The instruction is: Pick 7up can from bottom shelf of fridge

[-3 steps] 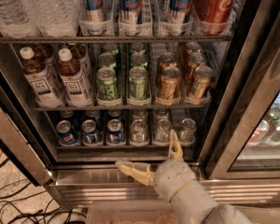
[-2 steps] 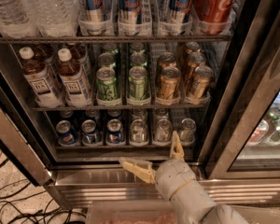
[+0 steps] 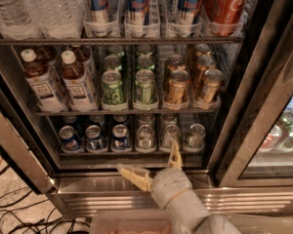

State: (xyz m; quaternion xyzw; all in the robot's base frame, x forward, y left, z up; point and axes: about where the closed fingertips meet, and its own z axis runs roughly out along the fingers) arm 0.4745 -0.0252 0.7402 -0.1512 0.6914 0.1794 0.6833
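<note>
Gripper (image 3: pixel 147 157), fingers spread wide apart, hovers before the bottom shelf (image 3: pixel 100 154), arm angled upward.

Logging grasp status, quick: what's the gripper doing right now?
Gripper: open, holding nothing, low in front of the bottom shelf ledge.

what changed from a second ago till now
The beige two-finger end effector, fingers spread open, shifted slightly left in front of the steel-fronted bottom wire shelf, taking hold of nothing. The small aluminium cans on that shelf and the stainless-steel glass-door fridge stayed as they were.
</note>
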